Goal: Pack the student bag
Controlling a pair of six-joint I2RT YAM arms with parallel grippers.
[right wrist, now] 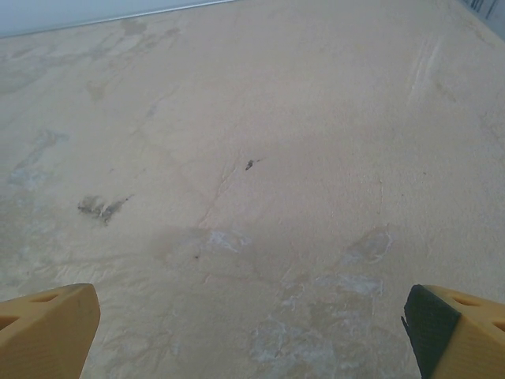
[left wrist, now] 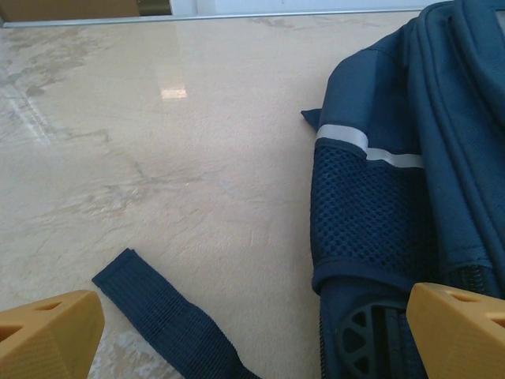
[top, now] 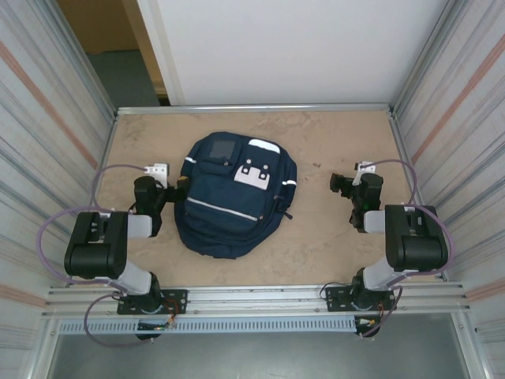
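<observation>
The left gripper (top: 175, 188) rests against the left side of the student bag (top: 233, 201). Its yellow fingers (left wrist: 47, 328) are spread wide, with a loose dark strap (left wrist: 166, 316) and the bag's mesh side pocket (left wrist: 363, 213) just ahead. The right gripper (top: 341, 183), well apart to the bag's right, is also spread wide over the bare table (top: 331, 142). The navy bag lies flat, front up.

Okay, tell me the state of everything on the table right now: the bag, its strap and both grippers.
student bag: lying flat on the table, front up, looks closed.
strap end: loose, flat on the table beside the bag.
left gripper: jaws open, at the bag's side, holding nothing.
right gripper: jaws open over bare table, holding nothing.
</observation>
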